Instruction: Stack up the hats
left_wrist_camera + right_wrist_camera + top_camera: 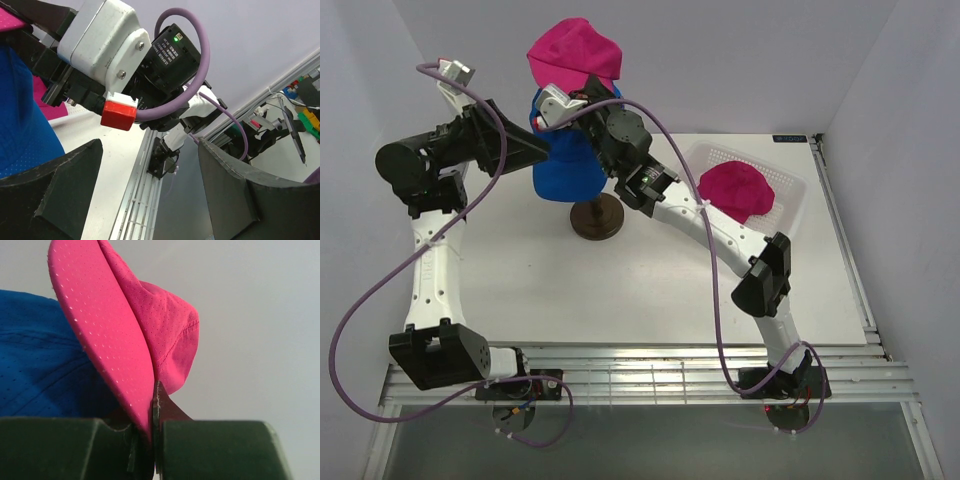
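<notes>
**Pink cap held over the blue cap, with a second pink cap in the basket.**
The held pink cap stands on end in the right wrist view, its brim running from the fingers up and to the left and its crown bulging right. It is just above and behind the blue cap, which sits atop a dark round stand on the bench. The white mesh basket at the right holds the second pink cap, crown up. The right end effector is clamped tight on the held cap's brim. The left end effector gapes wide and grips nothing, one finger beside the blue cap.
</notes>
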Robot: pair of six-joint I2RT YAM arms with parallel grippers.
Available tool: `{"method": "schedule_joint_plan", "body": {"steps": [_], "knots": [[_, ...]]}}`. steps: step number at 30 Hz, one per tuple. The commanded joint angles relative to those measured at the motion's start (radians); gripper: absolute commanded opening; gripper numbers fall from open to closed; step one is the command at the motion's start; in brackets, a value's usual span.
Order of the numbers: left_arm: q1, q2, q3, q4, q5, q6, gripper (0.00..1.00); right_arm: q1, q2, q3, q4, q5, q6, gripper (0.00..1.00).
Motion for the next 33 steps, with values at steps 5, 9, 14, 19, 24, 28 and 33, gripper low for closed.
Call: {"method": "schedule_joint_plan", "body": {"steps": [5, 9, 14, 19, 24, 28, 33], "knots": [[0.068, -0.011, 0.011, -0.038, 0.034, 0.129, 0.79, 0.014, -0.091, -0.055, 0.139, 0.083, -0.143, 0.08], [0.154, 0.029, 0.043, -0.163, 0.036, 0.253, 0.70, 0.017, -0.105, -0.080, 0.147, 0.088, -0.174, 0.08], [0.248, 0.060, 0.012, -0.476, -0.010, 0.636, 0.72, 0.040, -0.122, -0.097, 0.191, 0.120, -0.238, 0.08], [0.240, 0.055, 0.016, -1.048, -0.142, 1.168, 0.87, 0.055, -0.148, -0.135, 0.214, 0.145, -0.289, 0.08], [0.242, 0.017, -0.061, -1.107, -0.108, 1.275, 0.96, 0.077, -0.157, -0.172, 0.257, 0.166, -0.372, 0.08], [0.240, 0.032, -0.100, -1.155, -0.128, 1.389, 0.95, 0.109, -0.157, -0.206, 0.276, 0.163, -0.419, 0.08], [0.217, 0.064, -0.170, -1.160, -0.058, 1.387, 0.86, 0.128, -0.145, -0.233, 0.274, 0.165, -0.450, 0.08]]}}
